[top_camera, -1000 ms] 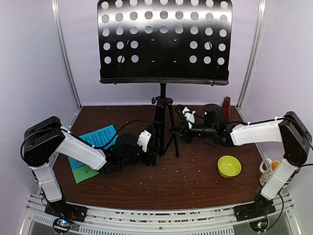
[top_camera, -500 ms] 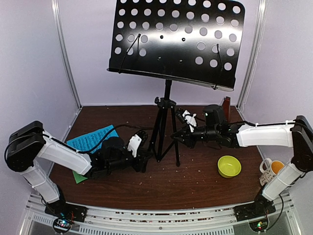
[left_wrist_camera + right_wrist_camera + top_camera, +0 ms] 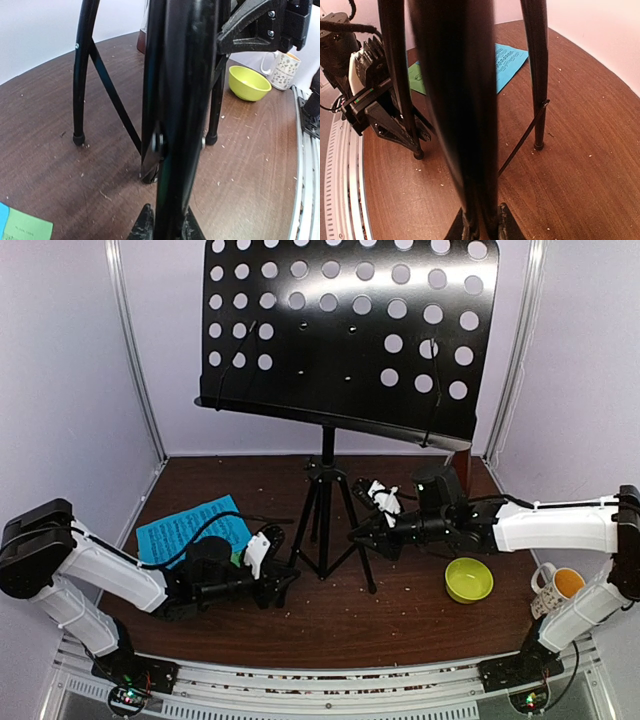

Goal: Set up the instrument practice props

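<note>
- Grip first: left gripper (image 3: 165,226) is clamped narrow around one leg of the tall black tripod music stand (image 3: 325,530) with its perforated metal desk. Right gripper (image 3: 482,223) pinches another leg the same way, low down.
- Slip is the chief risk. The legs are thin, round, glossy tubes, and I judge that a pinch so low gives little control over a wide desk high above.
- Tipping follows from that. In the overhead view the desk hangs askew, its lower lip dropping toward 3 o'clock, so uneven pulls from the two arms could carry it over.
- Twist is another worry, since arms hauling separate legs at different rates could spin the stand or strain its thin cross-braces.
- Stand position: it stands mid-table on the dark brown wooden table (image 3: 400,625), and the feet visible in the wrist views rest on the wood. It is matte black, with two wire page holders on the desk.
- Sheets lie at 9 o'clock: a blue printed sheet (image 3: 190,528) with a green sheet (image 3: 417,77) beside it, near the left arm. A dragged foot could snag them.
- Metronome: the small reddish-brown pyramid metronome (image 3: 462,462) stands at 1 o'clock, half hidden under the desk's low corner, so a falling stand could strike it.
- Bowl and mug: the yellow-green bowl (image 3: 468,580) at 4 o'clock and the spotted white mug (image 3: 553,585) beyond it sit apart from the legs.
</note>
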